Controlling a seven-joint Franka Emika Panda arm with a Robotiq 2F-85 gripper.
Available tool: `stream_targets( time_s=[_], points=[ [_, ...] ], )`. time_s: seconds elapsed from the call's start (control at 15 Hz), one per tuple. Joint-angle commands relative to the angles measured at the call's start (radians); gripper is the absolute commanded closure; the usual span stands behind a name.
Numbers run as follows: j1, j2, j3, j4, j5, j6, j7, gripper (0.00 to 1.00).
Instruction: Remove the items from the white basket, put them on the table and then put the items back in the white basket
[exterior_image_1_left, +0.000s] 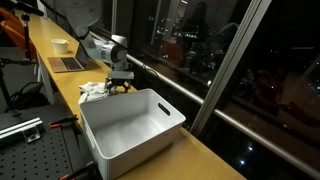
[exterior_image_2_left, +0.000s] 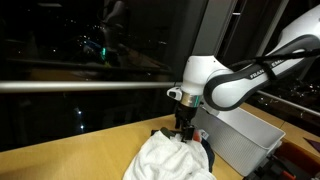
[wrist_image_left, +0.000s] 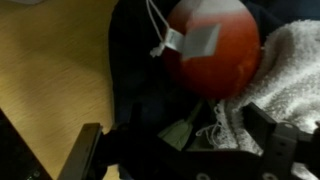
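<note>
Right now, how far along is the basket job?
Done: white basket looks empty; white towel, dark cloth and red tagged item lie on the table. In hand: nothing; the tool hangs open over the pile. Left: putting everything back.

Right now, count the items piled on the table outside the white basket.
3. A white towel at the pile's edge, a dark cloth, and an orange-red tagged item lying on the dark cloth, all beside the white basket. Others may be hidden underneath.
</note>
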Motion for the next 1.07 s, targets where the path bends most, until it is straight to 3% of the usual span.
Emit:
stream_targets(
  time_s=[0.0, 0.13, 0.2, 0.27, 0.8, 0.93, 1.0],
  points=[
    [-0.014, 0.121, 0.012, 0.16, 0.071, -0.115, -0.041, 0.0],
    [-0.013, 0.156, 0.009, 0.217, 0.096, -0.171, -0.039, 0.0],
    [-0.013, 0.166, 0.009, 0.24, 0.108, -0.195, -0.033, 0.25],
    [-0.013, 0.17, 0.007, 0.257, 0.114, -0.214, -0.03, 0.26],
    [-0.035, 0.069, 0.001, 0.257, 0.128, -0.272, -0.015, 0.88],
    [-0.042, 0.016, 0.006, 0.23, 0.131, -0.27, -0.013, 0.99],
    [-0.044, -0.011, 0.008, 0.217, 0.132, -0.268, -0.012, 1.0]
  ],
)
